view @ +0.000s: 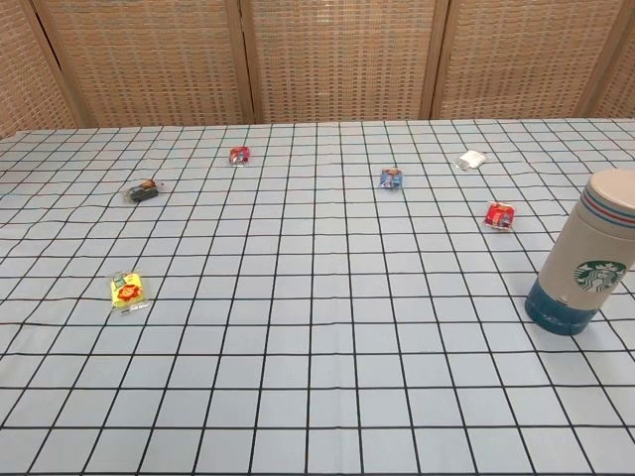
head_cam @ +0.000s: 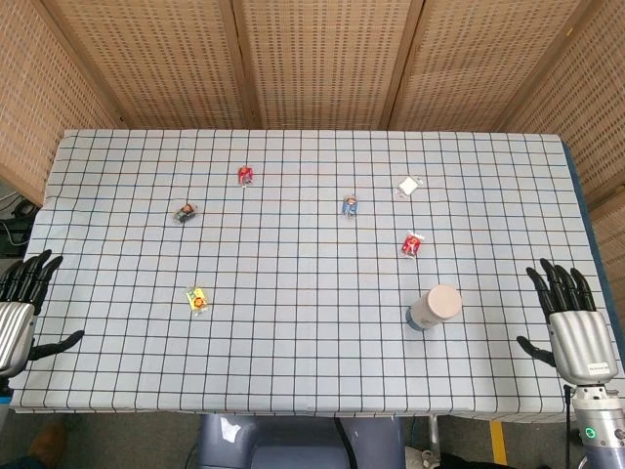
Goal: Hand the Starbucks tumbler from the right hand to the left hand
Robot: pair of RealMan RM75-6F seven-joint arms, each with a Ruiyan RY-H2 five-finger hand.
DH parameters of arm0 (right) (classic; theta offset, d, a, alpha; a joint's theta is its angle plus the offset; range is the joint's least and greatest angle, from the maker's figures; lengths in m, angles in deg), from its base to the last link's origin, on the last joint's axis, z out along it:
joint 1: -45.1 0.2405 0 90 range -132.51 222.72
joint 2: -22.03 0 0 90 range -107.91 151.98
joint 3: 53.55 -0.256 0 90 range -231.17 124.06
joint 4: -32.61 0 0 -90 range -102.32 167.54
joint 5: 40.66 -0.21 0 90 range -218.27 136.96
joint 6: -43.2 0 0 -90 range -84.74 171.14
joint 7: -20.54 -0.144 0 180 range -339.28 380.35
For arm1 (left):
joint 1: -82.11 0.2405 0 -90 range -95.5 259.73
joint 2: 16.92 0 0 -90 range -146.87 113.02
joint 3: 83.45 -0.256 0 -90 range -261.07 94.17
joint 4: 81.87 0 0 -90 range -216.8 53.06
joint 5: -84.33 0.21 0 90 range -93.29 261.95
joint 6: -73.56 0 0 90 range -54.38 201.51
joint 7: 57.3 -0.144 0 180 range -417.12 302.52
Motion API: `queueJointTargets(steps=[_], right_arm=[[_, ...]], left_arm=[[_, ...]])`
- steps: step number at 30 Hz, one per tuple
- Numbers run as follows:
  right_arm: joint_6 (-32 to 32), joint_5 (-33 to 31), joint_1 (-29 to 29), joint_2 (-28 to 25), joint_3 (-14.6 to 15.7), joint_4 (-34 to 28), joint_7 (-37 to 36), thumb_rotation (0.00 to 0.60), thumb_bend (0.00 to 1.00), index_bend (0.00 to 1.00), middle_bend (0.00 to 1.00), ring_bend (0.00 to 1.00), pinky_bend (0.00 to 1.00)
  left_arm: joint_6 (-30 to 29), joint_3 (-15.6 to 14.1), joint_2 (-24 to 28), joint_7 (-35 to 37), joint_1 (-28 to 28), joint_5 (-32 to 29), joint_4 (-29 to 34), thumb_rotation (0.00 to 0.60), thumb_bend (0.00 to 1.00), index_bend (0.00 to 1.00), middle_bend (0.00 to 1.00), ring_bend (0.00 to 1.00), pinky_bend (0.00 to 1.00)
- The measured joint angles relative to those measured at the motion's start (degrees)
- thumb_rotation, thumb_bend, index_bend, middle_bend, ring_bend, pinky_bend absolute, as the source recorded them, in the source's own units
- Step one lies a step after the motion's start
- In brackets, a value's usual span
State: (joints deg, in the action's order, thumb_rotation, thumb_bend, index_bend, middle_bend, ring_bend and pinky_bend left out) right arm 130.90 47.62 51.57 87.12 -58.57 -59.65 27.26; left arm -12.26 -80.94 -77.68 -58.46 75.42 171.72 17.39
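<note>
1. Surface point(head_cam: 293, 362): covered by a white cloth with a black grid.
2. Right hand point(head_cam: 571, 318): at the right edge, fingers spread, holding nothing.
3. Left hand point(head_cam: 20, 308): at the left edge, fingers spread, holding nothing.
4. Starbucks tumbler point(view: 585, 253): upright on the surface near the right hand, apart from it.
5. Small packets: red point(head_cam: 412, 244), blue point(head_cam: 350, 205), white point(head_cam: 408, 186), red point(head_cam: 245, 176), dark point(head_cam: 185, 212), yellow point(head_cam: 197, 299), scattered.
</note>
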Motion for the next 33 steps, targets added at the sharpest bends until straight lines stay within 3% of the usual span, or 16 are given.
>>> queueJointTargets(steps=[6,12,19,25,33], right_arm=[[-0.2,0.3,0.2,0.0,0.0,0.0,-1.0,0.600,0.00,0.00,0.00,0.00,0.00],[-4.3,2.0,2.4,-1.8,0.6,-0.9,-6.9,0.600,0.00,0.00,0.00,0.00,0.00],[-15.5,3.8,8.7,-9.0,1.2,-7.1,-12.3,0.600,0.00,0.01,0.03,0.00,0.00],[-24.9,0.6,14.3,-10.9,0.3,-9.9,-11.5,0.600,0.00,0.07,0.10,0.02,0.01],[-31.6,-5.7,19.1,-9.4,-1.0,-10.9,-4.2,0.600,0.18,0.16,0.18,0.10,0.11]], left_arm=[[0.4,0.3,0.1,-0.2,-0.2,-0.4,0.0,0.600,0.00,0.00,0.00,0.00,0.00],[0.6,0.7,0.1,-1.2,-0.5,-0.7,0.5,0.600,0.00,0.00,0.00,0.00,0.00],[1.5,1.3,-0.2,-2.8,-1.2,-1.7,1.1,0.600,0.00,0.00,0.00,0.00,0.00],[2.5,1.3,-0.7,-4.2,-1.7,-2.2,1.2,0.600,0.00,0.00,0.00,0.00,0.00],[3.4,1.5,-1.3,-5.1,-2.2,-3.2,0.9,0.600,0.00,0.00,0.00,0.00,0.00]])
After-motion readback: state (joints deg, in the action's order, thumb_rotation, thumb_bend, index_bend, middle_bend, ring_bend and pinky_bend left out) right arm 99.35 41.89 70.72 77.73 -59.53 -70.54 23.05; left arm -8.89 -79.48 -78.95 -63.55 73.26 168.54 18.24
